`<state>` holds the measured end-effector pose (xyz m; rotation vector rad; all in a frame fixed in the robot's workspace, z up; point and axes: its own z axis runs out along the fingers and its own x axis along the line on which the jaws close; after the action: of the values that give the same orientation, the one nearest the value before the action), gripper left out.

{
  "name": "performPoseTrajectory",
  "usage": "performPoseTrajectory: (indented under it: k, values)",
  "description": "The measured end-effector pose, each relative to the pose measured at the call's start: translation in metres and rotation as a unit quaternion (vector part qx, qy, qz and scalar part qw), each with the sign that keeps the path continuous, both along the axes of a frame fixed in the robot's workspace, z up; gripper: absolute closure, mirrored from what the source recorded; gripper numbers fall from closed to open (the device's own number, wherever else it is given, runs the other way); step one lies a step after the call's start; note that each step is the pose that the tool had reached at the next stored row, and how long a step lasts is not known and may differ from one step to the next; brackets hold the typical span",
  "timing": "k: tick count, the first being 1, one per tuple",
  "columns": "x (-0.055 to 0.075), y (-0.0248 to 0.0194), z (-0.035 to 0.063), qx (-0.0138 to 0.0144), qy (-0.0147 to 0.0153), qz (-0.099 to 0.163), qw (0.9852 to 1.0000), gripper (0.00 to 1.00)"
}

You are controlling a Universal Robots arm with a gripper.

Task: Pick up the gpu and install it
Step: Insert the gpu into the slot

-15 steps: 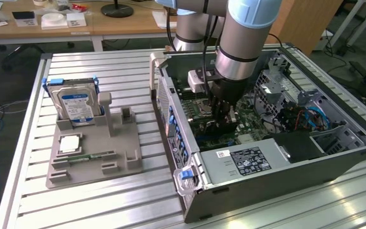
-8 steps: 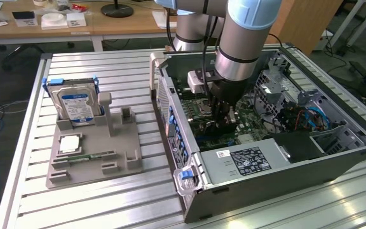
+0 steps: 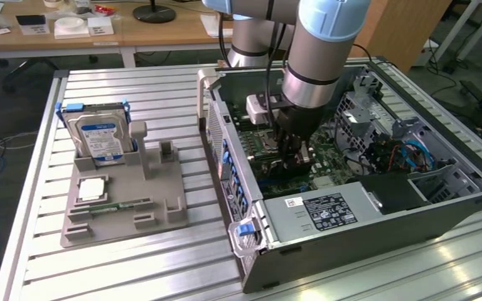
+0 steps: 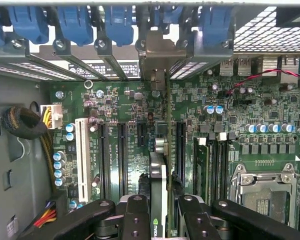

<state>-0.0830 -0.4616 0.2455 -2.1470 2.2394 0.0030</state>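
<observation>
wrist view: gpu [image 4: 159, 200] inside computer case [image 4: 20, 165]

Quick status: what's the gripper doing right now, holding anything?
Gripper: shut on the gpu, holding it edge-on over the motherboard inside the open computer case.

Tool [image 4: 160, 210] finger bases and gpu [image 4: 159, 175] lower part cut off at the wrist view's edge.
</observation>
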Motion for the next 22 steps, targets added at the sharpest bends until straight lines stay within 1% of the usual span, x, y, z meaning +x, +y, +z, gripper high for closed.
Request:
performPoseTrajectory:
  k: [10, 12, 22]
  values:
    - [-0.0002, 0.0, -0.0015, 0.0001, 0.0, 0.0, 1.0, 0.74]
    - [-0.0005, 0.0002, -0.003, 0.0006, -0.0004, 0.0, 1.0, 0.74]
    - [-0.001, 0.0001, -0.0033, 0.0002, -0.0001, 0.0, 1.0, 0.74]
